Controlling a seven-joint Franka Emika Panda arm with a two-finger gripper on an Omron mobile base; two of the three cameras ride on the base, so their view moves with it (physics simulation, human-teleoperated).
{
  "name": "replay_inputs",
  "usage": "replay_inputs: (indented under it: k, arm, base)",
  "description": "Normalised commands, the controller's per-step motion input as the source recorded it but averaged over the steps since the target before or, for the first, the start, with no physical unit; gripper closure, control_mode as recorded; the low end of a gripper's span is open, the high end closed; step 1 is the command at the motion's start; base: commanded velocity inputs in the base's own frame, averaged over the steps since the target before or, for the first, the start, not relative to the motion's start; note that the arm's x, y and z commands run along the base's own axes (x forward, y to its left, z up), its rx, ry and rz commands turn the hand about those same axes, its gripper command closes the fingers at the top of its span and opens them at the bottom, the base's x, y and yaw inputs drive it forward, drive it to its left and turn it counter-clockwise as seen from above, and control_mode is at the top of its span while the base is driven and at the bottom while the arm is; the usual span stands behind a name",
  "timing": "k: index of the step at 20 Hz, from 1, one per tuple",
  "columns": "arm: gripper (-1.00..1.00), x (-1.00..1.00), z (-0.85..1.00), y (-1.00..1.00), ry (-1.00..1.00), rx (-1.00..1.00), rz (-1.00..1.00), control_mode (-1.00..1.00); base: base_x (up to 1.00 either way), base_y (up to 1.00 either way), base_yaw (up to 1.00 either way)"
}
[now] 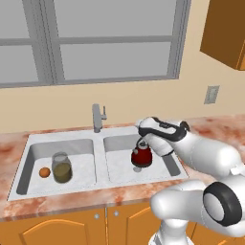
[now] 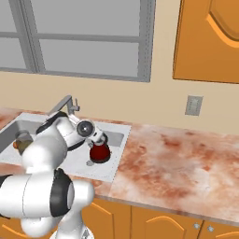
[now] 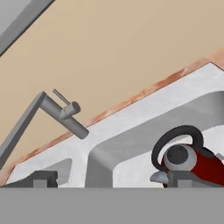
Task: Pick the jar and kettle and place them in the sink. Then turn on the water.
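My gripper hangs just above the kettle, and its housing partly hides the fingers in both base views, so they are hard to make out there. In the hand view the two fingertips stand far apart at the bottom edge, so my jaws are wide open and they hold nothing; the right tip is just in front of the kettle, and I cannot tell if it touches.

The kettle stands upright in the right basin of the sink. In the hand view it is cut off at the right and bottom edge; I see only its black handle, the lid knob and a part of the red body.

The jar stands upright in the left basin, with a small orange ball just beside it. The left base view shows both clearly. In the right base view my arm covers only part of the left basin (most of the jar looks out at the left, with part of the ball).

The faucet stands behind the divider between the basins. In the hand view the faucet appears tilted, and its thin lever can be seen there better.
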Motion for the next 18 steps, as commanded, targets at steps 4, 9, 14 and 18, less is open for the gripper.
replay_inputs:
  k: [4,9,14,18]
  arm:
    - [-1.00,0.04,0.03,0.41,0.00,-0.02,0.04,-1.00]
    - [-1.00,0.02,0.14,0.18,0.00,-0.06,0.11,-1.00]
    - [-1.00,0.02,0.15,0.01,-0.03,-0.24,0.07,-1.00]
    - [-1.00,0.00,0.49,0.03,0.01,-0.28,0.02,-1.00]
  base:
    - [0.00,0.00,0.00]
    - [0.00,0.00,0.00]
    - [0.00,0.00,0.00]
    - [0.00,0.00,0.00]
